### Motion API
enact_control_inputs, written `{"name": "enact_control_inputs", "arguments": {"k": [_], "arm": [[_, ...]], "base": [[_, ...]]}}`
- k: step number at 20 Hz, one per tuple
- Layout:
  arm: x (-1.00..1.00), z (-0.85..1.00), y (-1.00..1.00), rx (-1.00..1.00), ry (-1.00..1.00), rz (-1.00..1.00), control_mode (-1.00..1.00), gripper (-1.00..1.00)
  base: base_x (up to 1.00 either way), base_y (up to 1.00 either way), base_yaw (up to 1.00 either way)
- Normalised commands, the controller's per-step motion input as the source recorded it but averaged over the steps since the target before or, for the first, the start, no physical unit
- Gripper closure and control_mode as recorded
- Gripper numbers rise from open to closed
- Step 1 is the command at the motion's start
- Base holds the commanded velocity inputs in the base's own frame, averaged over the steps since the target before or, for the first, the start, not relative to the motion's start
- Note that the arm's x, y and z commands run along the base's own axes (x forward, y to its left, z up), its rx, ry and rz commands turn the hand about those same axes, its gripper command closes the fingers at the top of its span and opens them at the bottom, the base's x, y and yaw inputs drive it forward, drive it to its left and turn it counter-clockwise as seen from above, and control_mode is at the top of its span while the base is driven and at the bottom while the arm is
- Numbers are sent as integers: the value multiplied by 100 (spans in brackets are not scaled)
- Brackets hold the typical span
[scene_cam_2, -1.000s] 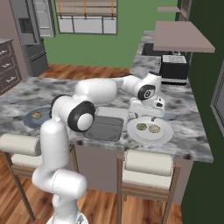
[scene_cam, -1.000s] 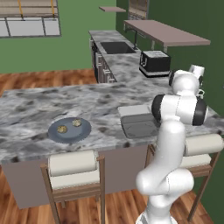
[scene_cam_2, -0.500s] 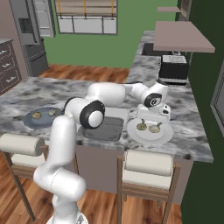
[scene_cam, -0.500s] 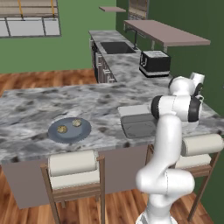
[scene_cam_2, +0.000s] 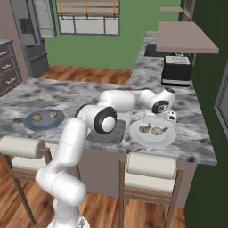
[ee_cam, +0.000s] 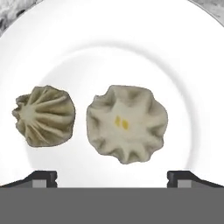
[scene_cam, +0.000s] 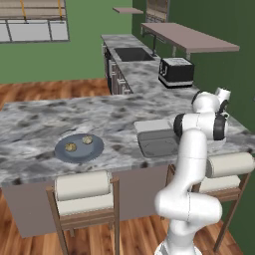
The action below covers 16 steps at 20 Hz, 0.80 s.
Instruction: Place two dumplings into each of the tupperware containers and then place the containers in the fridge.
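As gripper (ee_cam: 112, 177) lowered (jaws wide), dumplings (ee_cam: 127, 124) beneath, white plate (ee_cam: 183, 65)

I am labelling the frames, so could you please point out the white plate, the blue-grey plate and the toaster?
white plate (scene_cam_2: 138, 137): right base view, bare left rim.
blue-grey plate (scene_cam: 94, 148): left base view, bare right part.
toaster (scene_cam_2: 176, 71): right base view, middle of its top.
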Motion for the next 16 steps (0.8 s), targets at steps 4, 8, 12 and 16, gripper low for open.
{"name": "enact_control_inputs", "arguments": {"k": [4,8,12,16], "arm": [[44,-34,-14,2,0,0,-100,-100],[28,-31,-16,1,0,0,-100,-100],[5,-21,-11,0,4,0,-100,-100],[0,-13,-1,0,8,0,-100,-100]], "base": [[0,0,0],[0,0,0],[0,0,0],[0,0,0]]}}
